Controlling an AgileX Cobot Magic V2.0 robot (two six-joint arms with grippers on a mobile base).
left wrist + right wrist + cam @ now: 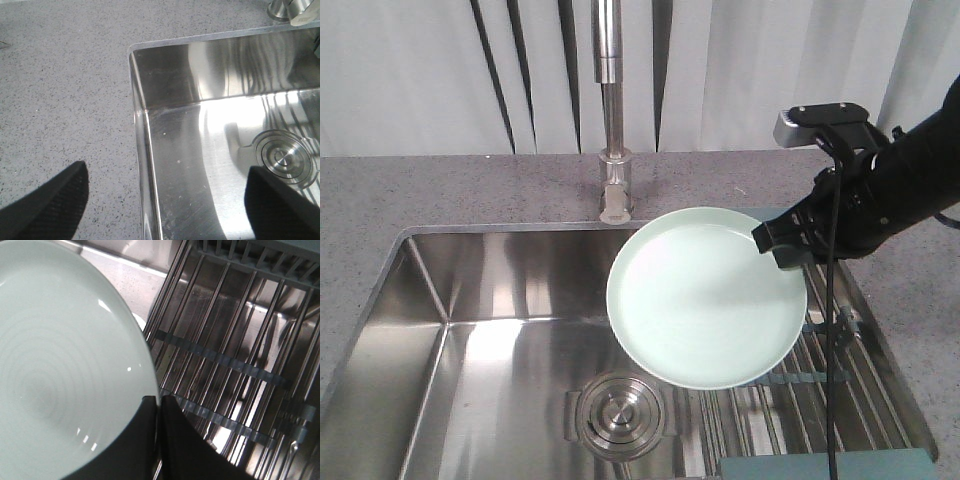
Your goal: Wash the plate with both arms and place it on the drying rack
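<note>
The pale mint-green plate (pixel 705 297) hangs tilted over the sink, its face toward the front camera. My right gripper (pixel 782 243) is shut on its upper right rim. In the right wrist view the two black fingers pinch the edge of the plate (pixel 65 365) at the gripper (pixel 158 401), with the drying rack (pixel 235 340) of steel rods below. The rack (pixel 855 385) lies across the sink's right end. My left gripper (pixel 165 202) is open and holds nothing. It hovers over the sink's left rim (pixel 142 150). The left arm is outside the front view.
A tall steel faucet (pixel 611 120) stands behind the sink, just left of the plate's top. The round steel drain (pixel 620 412) sits in the basin floor below the plate, and the drain (pixel 282 159) also shows near my left gripper's right finger. Speckled grey counter (pixel 470 190) surrounds the sink.
</note>
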